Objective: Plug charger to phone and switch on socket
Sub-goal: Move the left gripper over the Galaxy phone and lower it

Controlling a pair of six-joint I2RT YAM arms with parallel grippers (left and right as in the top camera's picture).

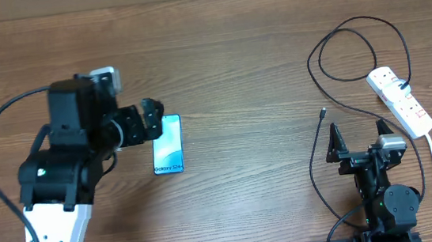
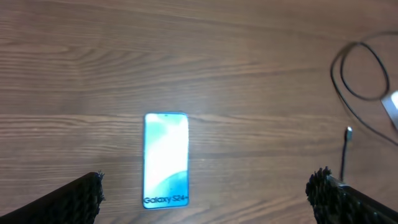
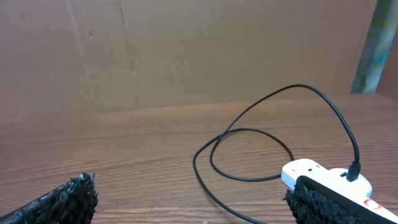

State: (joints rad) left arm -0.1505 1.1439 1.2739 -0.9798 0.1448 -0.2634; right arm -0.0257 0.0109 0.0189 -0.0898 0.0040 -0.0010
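Left end effector (image 1: 153, 117) hovering spread wide, gripping nothing, over phone (image 2: 166, 158) lying flat, screen up, on worktop (image 1: 234, 63). Right end effector (image 1: 358, 136) also spread and empty, sitting near connector tip (image 1: 323, 113) of charger (image 3: 298, 86). Plug appearing seated in socket (image 1: 402, 101). Likely step: steadying phone. Advising square grip on long edges, leaving short ends free for connector.

Prob. robot lab: wood-grain table (image 1: 232, 40) w/ cardboard backdrop (image 3: 186, 50).
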